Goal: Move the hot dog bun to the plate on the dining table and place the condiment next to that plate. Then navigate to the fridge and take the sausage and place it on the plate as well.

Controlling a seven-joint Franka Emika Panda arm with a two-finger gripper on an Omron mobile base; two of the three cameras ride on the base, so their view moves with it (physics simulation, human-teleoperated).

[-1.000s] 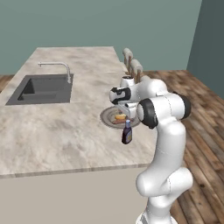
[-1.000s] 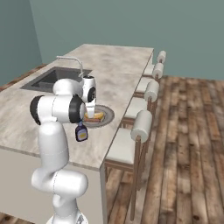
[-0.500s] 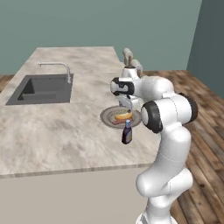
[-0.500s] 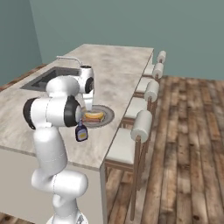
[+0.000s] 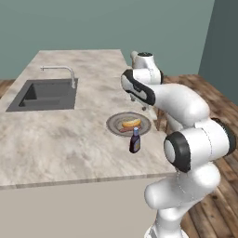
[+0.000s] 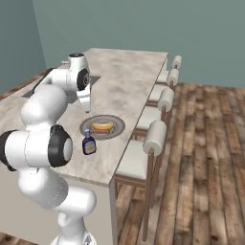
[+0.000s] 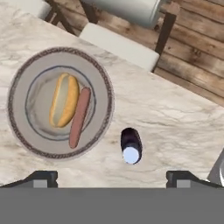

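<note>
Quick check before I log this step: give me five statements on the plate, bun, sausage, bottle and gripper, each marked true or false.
1. The sausage lies on the plate beside the bun. True.
2. The bottle stands on the plate. False: it stands upright on the table, just off the plate's rim.
3. The gripper is shut on the sausage. False: its jaws are open and hold nothing.
4. The bun lies in the sink. False: it is on the plate.
5. Stools line the table's edge near the plate. True.
</note>
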